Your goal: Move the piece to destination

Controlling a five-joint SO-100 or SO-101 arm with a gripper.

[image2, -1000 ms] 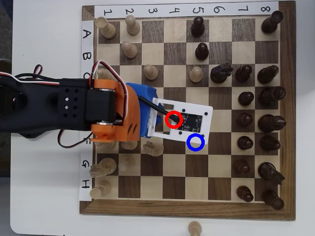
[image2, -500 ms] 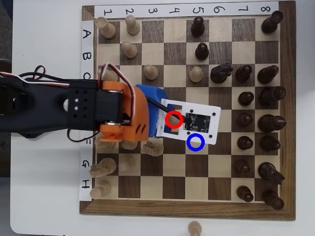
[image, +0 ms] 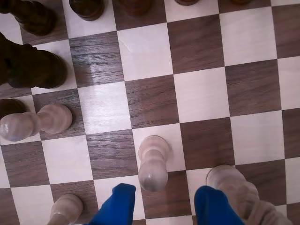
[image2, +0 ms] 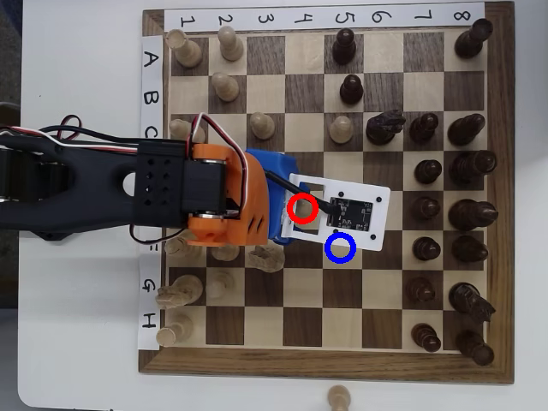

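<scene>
**Robot arm poised over a chessboard, tool spread around a pale pawn**

White worktop (image2: 77, 360) carries a wooden chessboard (image2: 325, 364) with numbers along its top edge and letters down its left edge in the overhead view. A black and orange arm (image2: 128, 193) reaches in from the left edge of the board toward its middle, ending in a blue section and a white camera plate (image2: 360, 214).

In the wrist view the tool (image: 161, 206) shows as two blue fingertips (image: 117, 201) rising from the bottom edge. They stand well apart and hold nothing. The piece (image: 153, 164), a small cream pawn with a round knob, stands upright on a light square just ahead of the gap between them, untouched.

In the overhead view the pawn is hidden under the arm's head, where a red ring (image2: 302, 208) is drawn. The destination (image2: 341, 247), a light square marked with a blue ring, lies just beside the camera plate's lower edge, near the board's middle.

Other pale pieces (image2: 223, 86) stand toward the board's left edge. Dark pieces (image2: 467, 175) crowd the right edge. One pale pawn (image2: 340, 397) rests off the board on the worktop below its bottom edge.
</scene>
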